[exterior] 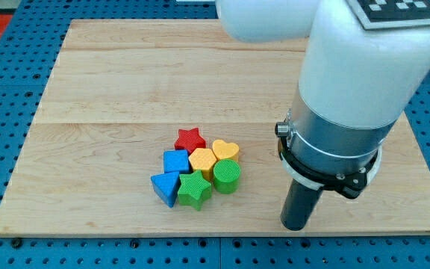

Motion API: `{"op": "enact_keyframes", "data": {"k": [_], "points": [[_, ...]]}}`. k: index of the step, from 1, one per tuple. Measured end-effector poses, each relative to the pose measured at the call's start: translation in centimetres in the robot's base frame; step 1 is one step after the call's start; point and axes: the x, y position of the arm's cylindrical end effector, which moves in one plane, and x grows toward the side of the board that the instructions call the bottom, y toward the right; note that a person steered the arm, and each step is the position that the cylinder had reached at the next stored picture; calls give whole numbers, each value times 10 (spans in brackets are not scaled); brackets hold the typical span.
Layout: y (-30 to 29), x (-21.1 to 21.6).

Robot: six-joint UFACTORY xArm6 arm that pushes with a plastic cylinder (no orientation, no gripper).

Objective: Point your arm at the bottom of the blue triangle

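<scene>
The blue triangle [166, 187] lies at the lower left of a tight cluster of blocks near the middle bottom of the wooden board [125, 82]. My tip [297, 226] rests on the board well to the view's right of the cluster and a little lower than the triangle. It touches no block. The cluster also holds a red star [190, 139], a blue cube [175, 160], an orange hexagon [202, 160], a yellow heart [226, 150], a green cylinder [228, 176] and a green star [194, 191].
The white and grey arm body [357, 90] fills the view's upper right above the rod. The board's bottom edge [222, 236] runs just below my tip. Blue pegboard [6, 112] surrounds the board.
</scene>
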Motion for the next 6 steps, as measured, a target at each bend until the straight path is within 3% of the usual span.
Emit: {"op": "enact_keyframes", "data": {"k": [2,5,6], "points": [[0,11],[-166,8],[-174,-10]]}}
